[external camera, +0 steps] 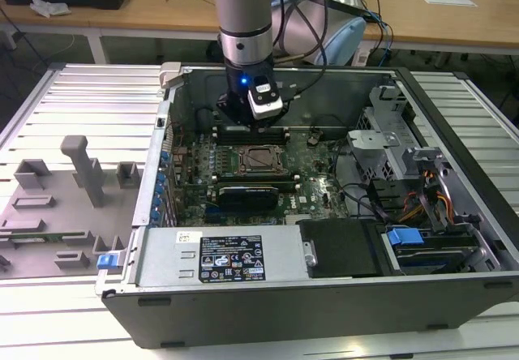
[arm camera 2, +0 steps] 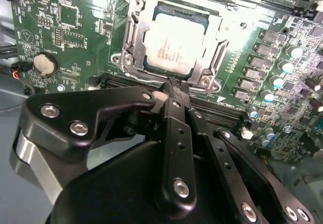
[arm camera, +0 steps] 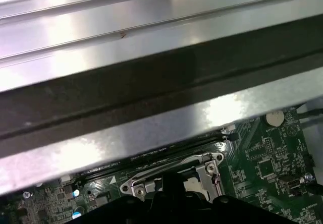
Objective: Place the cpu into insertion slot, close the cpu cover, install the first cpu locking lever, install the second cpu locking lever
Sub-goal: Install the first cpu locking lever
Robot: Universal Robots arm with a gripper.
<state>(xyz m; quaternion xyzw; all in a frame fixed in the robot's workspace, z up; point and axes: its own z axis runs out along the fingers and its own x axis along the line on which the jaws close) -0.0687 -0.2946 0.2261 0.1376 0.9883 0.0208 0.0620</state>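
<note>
In the exterior view, the arm's black gripper (external camera: 246, 119) is hanging inside the open dark-grey metal computer case (external camera: 324, 315), low over the green motherboard (external camera: 320, 183). It is sitting just behind the square metal insertion slot (external camera: 261, 159), on the side towards the case's far wall.

In the second wrist view, the small flat square cpu (arm camera 2: 174, 45) with its pale silver-grey top is lying inside the slot. The thin grey metal cpu cover (arm camera 2: 133, 35) appears to be lying down around it, with the chip showing through the open centre. I cannot tell whether either locking lever is latched. The gripper's fingers are pressing together with nothing visible between them. Their joined tip is hovering near the slot's edge, over the long black memory slots (arm camera 2: 227, 110). A round silver coin battery (arm camera 2: 45, 62) is sitting well apart from the slot.

In the first wrist view, the bright ribbed metal wall (arm camera: 151, 37) of the case is looming close, with the slot's corner peeking out below it.

Judging the risks, the narrow tip could be slipping off a thin lever if it meets it off-centre. A sprung lever snapping back could be lifting the cover and disturbing the chip. A misaligned descent could be scraping the cover or the memory slots.
</note>
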